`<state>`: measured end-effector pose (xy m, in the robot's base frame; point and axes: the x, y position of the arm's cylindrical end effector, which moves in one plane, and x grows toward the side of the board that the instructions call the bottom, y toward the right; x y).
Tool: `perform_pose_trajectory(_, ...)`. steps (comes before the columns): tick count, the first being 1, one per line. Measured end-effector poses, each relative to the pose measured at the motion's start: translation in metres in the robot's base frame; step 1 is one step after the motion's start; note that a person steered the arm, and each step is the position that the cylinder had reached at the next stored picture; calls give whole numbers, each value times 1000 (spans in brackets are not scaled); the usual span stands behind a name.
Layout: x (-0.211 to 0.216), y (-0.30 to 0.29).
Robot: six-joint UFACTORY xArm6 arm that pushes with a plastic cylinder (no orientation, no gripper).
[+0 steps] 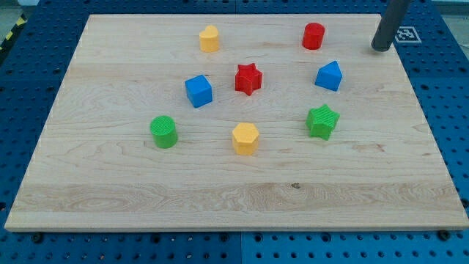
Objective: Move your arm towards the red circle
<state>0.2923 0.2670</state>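
The red circle (pixel 314 35) is a short red cylinder standing near the view's top, right of centre, on the wooden board (pixel 110 176). My tip (pixel 381 48) is at the lower end of the dark rod, near the board's top right corner. It is to the right of the red circle and apart from it, slightly lower in the view. Nothing touches the tip.
A yellow block (pixel 209 38) sits at the top centre-left. A red star (pixel 248 78), a blue cube (pixel 198 91) and a blue block (pixel 330 75) lie mid-board. A green star (pixel 322 121), a yellow hexagon (pixel 245 138) and a green circle (pixel 163 131) lie lower.
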Motion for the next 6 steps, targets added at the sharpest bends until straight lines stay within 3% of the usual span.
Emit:
perform_pose_trajectory(3,-5,-1)
perform_pose_trajectory(6,8,-68)
